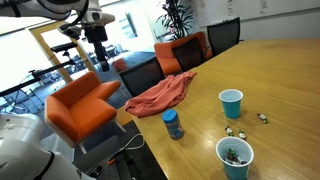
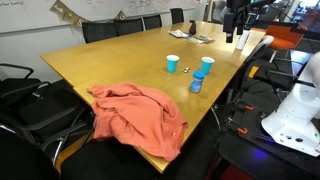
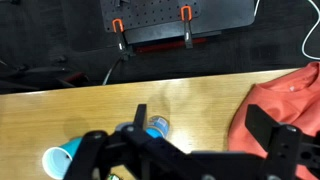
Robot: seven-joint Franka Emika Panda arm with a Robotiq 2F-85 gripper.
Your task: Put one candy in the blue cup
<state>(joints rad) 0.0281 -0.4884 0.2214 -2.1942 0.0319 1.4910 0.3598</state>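
The gripper (image 1: pixel 99 60) hangs high in the air, off the long edge of the wooden table (image 1: pixel 270 70) and well above it, touching nothing. In the wrist view its two dark fingers (image 3: pixel 88 158) stand wide apart with nothing between them but the tabletop far below. Down past the fingertips, in the gap between them, stands a small blue-capped bottle (image 3: pixel 155 127). Close beside one finger's tip in that view is a blue cup (image 3: pixel 57 160). Out beyond the opposite finger lies a crumpled orange cloth (image 3: pixel 282 95), draped over the table's edge. In an exterior view the bottle (image 1: pixel 172 124) is the nearest thing to the hand, with the cloth (image 1: pixel 160 93) just behind it. Two blue cups are farther out on the table: an upright blue cup (image 1: pixel 231 103) that looks empty, and a nearer cup (image 1: pixel 235 157) with something dark in its bottom, possibly candy, though it is too small to be sure. The loose candies (image 1: pixel 262 118) lie scattered on the bare wood between and beyond the two cups, well away from the hand. An orange armchair (image 1: pixel 82 104) sits below the hand, off the table's side. In both exterior views the gripper (image 2: pixel 241 35) is clear of every object.
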